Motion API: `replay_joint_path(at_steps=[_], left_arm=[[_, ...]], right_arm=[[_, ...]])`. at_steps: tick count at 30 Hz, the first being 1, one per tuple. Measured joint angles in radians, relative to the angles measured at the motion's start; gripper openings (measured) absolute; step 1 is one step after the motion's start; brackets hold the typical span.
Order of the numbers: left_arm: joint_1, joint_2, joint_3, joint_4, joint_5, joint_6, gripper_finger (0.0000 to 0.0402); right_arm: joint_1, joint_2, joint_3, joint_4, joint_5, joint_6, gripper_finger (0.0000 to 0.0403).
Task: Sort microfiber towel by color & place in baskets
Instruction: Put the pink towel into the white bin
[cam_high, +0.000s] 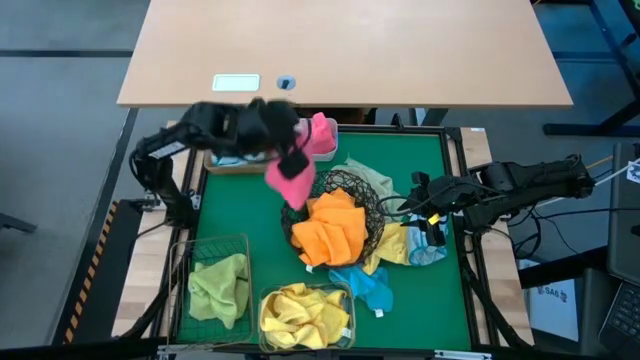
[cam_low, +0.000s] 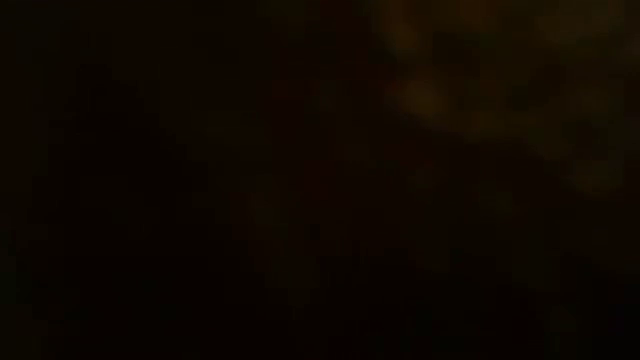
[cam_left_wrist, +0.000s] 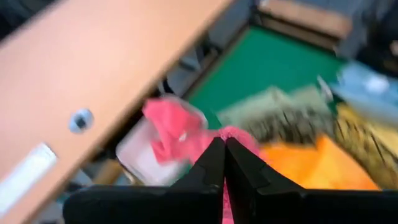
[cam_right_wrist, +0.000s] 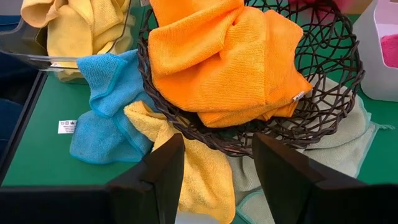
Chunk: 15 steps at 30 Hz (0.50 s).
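My left gripper (cam_high: 292, 152) is shut on a pink towel (cam_high: 288, 180), above the gap between the white tub (cam_high: 326, 150) and the black wire bowl (cam_high: 368, 205). Another pink towel (cam_left_wrist: 166, 127) lies in the tub. Orange towels (cam_high: 335, 228) fill the bowl. A green towel (cam_high: 220, 285) lies in the green wire basket (cam_high: 190, 250), and yellow towels (cam_high: 300, 312) lie in the clear box (cam_high: 347, 300). My right gripper (cam_right_wrist: 217, 180) stands open at the bowl's right side, above a yellow towel (cam_right_wrist: 199, 168), and touches nothing. The low view is dark. My left gripper pinches the pink towel between its two shut fingers; a bunched part of the cloth (cam_left_wrist: 241, 137) shows right at the fingertips. The fingers slant downward from the table's left. The towel hangs slack below them (cam_high: 292, 190), lifted off the table.
Loose on the green mat lie a blue towel (cam_high: 365, 285), a pale green towel (cam_high: 372, 178) and a light blue one (cam_high: 430, 248). A tan tray (cam_high: 232, 162) sits under my left arm. A wooden desk (cam_high: 350, 50) stands beyond the far edge.
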<state>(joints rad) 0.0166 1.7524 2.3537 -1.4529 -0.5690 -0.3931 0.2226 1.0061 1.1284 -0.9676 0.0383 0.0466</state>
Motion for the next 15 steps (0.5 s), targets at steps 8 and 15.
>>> replay_joint_path(at_steps=[8,15], left_arm=[[0.197,0.012,0.001,0.275,0.058,0.23,0.0],[0.34,0.016,-0.02,0.36,0.097,0.3,0.0]], right_arm=[[0.0,0.0,0.0,0.0,0.0,-0.001,0.0189],[0.0,0.0,0.0,0.0,0.0,-0.001,0.0189]])
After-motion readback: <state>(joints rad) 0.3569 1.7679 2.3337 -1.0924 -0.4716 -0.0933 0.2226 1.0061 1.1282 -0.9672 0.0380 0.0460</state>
